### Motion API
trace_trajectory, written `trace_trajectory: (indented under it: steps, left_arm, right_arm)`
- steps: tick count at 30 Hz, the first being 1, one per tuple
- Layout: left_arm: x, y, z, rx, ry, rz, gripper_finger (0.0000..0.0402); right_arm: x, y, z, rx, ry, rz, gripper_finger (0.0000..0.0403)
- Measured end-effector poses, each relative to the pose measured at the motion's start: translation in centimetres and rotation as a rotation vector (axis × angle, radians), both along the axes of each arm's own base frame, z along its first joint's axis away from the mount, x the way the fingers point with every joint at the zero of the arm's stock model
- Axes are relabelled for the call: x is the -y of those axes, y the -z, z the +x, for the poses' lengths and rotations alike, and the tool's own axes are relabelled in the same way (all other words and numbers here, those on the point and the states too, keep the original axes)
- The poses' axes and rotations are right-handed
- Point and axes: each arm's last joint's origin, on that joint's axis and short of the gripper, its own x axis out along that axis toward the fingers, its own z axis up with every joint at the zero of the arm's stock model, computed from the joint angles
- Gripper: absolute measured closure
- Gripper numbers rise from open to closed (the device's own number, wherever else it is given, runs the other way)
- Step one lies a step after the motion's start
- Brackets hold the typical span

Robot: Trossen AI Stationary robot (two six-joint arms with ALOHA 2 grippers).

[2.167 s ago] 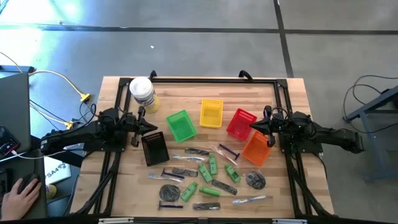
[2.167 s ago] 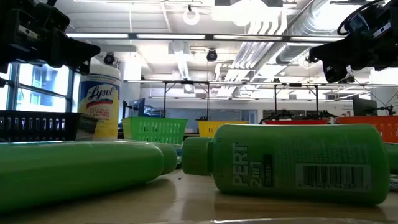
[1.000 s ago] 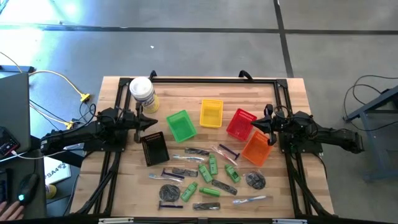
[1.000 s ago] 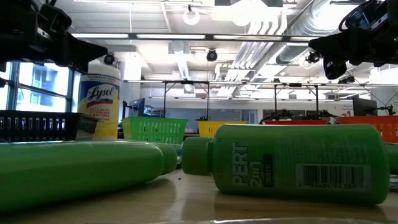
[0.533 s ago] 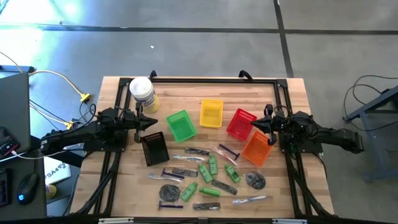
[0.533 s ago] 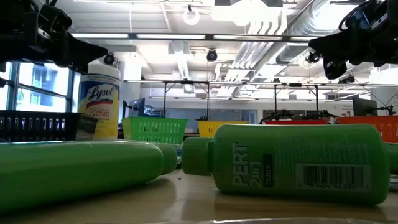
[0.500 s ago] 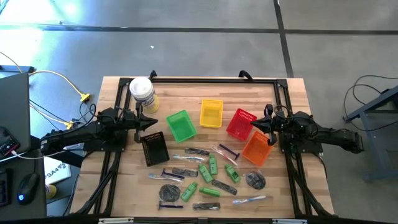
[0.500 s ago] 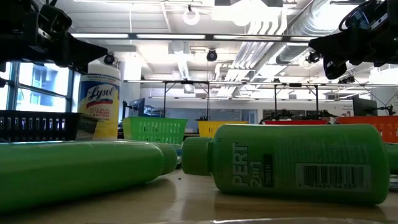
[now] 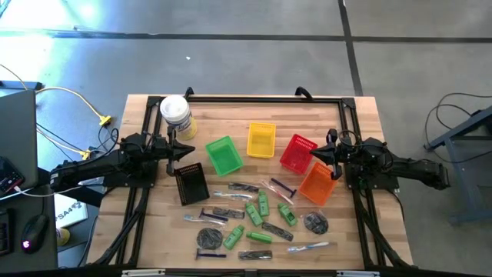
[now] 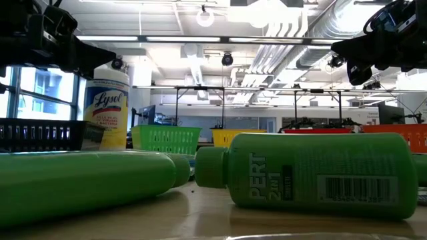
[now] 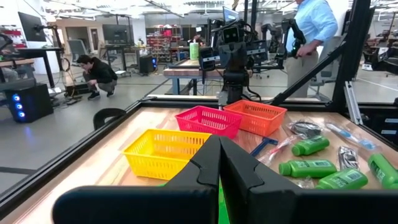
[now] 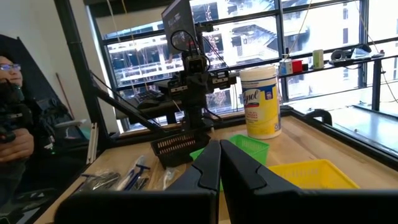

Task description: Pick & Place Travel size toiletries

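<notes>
Travel size toiletries (image 9: pixel 257 223), including green bottles (image 9: pixel 263 203), lie scattered on the near half of the tabletop (image 9: pixel 361 115). Behind them stand a black basket (image 9: pixel 191 183), green basket (image 9: pixel 224 155), yellow basket (image 9: pixel 261 140), red basket (image 9: pixel 297 152) and orange basket (image 9: pixel 317 185). Left claw (image 9: pixel 190 152) and right claw (image 9: pixel 314 155) hover at either side, both closed and empty. A wipes canister (image 9: pixel 176 115) occupies the far left corner.

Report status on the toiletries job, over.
Left gripper shut, empty, hovering by the black basket. Right gripper shut, empty, over the red basket. Toiletries all loose on the table, none binned. Nothing blocking.
</notes>
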Motion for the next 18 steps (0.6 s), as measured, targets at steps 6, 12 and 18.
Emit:
trace_trajectory:
  steps: [6,12,18]
  left_arm:
    - [0.00,0.00,0.00,0.000,0.000,0.000,0.0402]
    - [0.00,0.00,0.00,0.000,0.000,0.000,0.0402]
    - [-0.09,-0.11,-0.02,0.012,-0.031,0.000,0.0402]
  right_arm:
    - [0.00,0.12,0.01,-0.010,-0.008,0.051,0.0401]
    - [0.00,0.14,0.02,-0.012,-0.008,0.052,0.0401]
    - [-0.01,-0.34,-0.05,0.037,-0.006,0.043,0.0401]
